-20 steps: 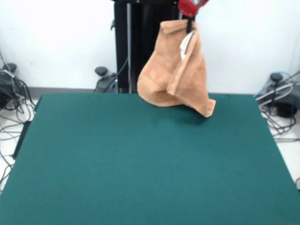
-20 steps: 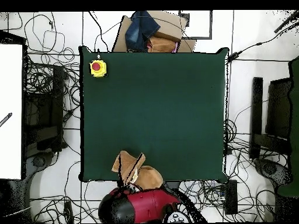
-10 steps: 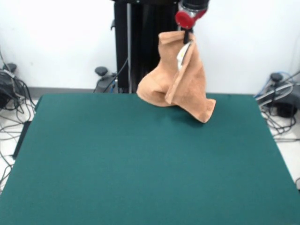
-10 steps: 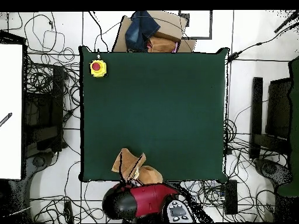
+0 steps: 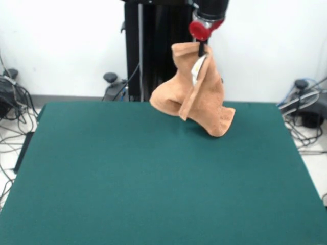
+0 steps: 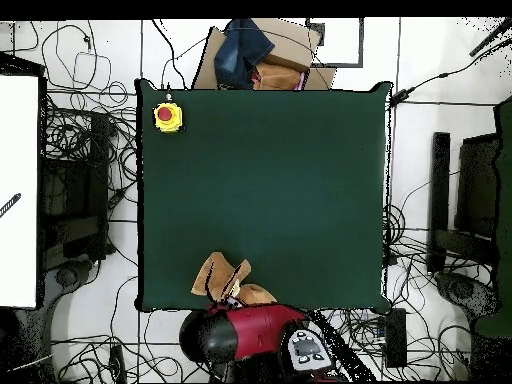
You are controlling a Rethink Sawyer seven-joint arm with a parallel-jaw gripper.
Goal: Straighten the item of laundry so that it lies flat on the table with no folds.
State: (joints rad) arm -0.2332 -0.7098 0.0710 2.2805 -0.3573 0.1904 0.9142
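Observation:
The peach-orange towel [image 5: 196, 97] hangs bunched and folded from my gripper [image 5: 201, 46], which is shut on its top edge near the small white tag [image 5: 196, 68]. The towel's lower part rests at the far edge of the dark green table [image 5: 153, 178], close to the pedestal. In the overhead view the towel [image 6: 222, 277] shows at the table's [image 6: 262, 190] bottom edge, partly hidden under the red arm [image 6: 250, 335]; my gripper [image 6: 229, 298] sits just above it.
A yellow box with a red button [image 6: 167, 117] stands at the table's top left corner in the overhead view. A pile of clothes and cardboard [image 6: 255, 58] lies beyond the top edge. Cables lie on the floor around the table.
My gripper has come down and moved slightly toward the table with the towel. The towel's lower part rests a little further onto the table than before, at its far edge.

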